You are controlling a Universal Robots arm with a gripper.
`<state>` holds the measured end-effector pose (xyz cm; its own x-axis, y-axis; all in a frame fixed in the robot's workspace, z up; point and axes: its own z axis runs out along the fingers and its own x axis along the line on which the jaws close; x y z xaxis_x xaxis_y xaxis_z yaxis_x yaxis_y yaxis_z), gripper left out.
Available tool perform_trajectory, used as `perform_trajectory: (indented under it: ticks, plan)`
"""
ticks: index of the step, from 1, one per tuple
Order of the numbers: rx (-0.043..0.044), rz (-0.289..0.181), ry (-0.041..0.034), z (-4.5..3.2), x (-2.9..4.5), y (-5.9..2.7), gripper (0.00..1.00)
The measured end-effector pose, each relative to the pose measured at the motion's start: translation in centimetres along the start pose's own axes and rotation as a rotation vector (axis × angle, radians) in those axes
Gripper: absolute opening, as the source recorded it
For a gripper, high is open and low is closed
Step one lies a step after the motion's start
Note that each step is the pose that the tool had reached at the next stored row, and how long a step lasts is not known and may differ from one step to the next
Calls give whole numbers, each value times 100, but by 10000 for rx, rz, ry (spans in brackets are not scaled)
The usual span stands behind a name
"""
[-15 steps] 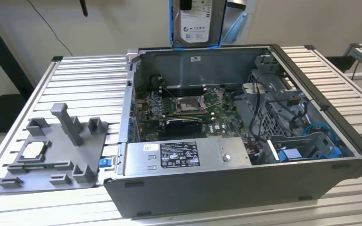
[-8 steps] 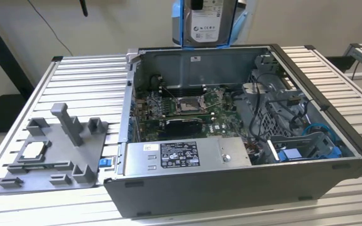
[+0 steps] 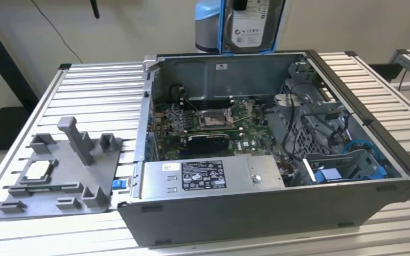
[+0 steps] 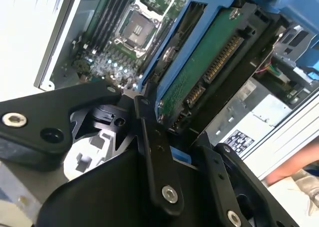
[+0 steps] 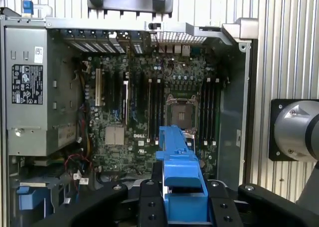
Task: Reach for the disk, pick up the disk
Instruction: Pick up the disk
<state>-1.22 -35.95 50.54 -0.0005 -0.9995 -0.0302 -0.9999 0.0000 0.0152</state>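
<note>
1. Fingers [image 5: 149, 204] of the gripper [image 5: 183, 187] sit tight against both sides of the disk [image 5: 175, 147] in the first wrist view. We read the jaws as clamped on its blue frame, with no gap on either side.
2. In the second wrist view we see the gripper [image 4: 180, 144] from close in. The disk [image 4: 199, 72] shows its green circuit board and a row of connector contacts, its blue frame runs along the edge, and black fingers [image 4: 152, 152] flank it.
3. In the exterior view the disk [image 3: 256, 24] stands upright on edge at the top of the picture, with its white label turned towards us. It is held in the air over the open computer case [image 3: 262, 213], and its lower edge is level with the case's far rim.
4. We see the arm [image 3: 206, 24], a blue and silver part of it, just beside the disk on the exterior view's left.
5. Under the held disk, the first wrist view shows the motherboard [image 5: 149, 122] with its bare processor socket [image 5: 180, 110].
6. We find the power-supply box [image 3: 205, 176] along the case's near wall, and a blue drive bay [image 3: 347, 170] in the near corner on the exterior view's right.
7. The case rests on a slatted table [image 3: 98, 90]. A grey fixture tray [image 3: 84, 181] lies beside it on the exterior view's left, with a small silver chip [image 3: 38, 169] set in it.
</note>
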Motion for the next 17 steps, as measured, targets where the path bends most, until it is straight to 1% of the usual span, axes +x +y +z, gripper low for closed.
perform_trajectory:
  ticks: [5,7,13,17]
  plan:
    - [1,0,-1,-2,0,-147,0]
    - [0,0,0,-2,-1,-184,0]
    - [0,0,0,-4,0,-245,0]
    - [0,1,1,-4,0,-252,0]
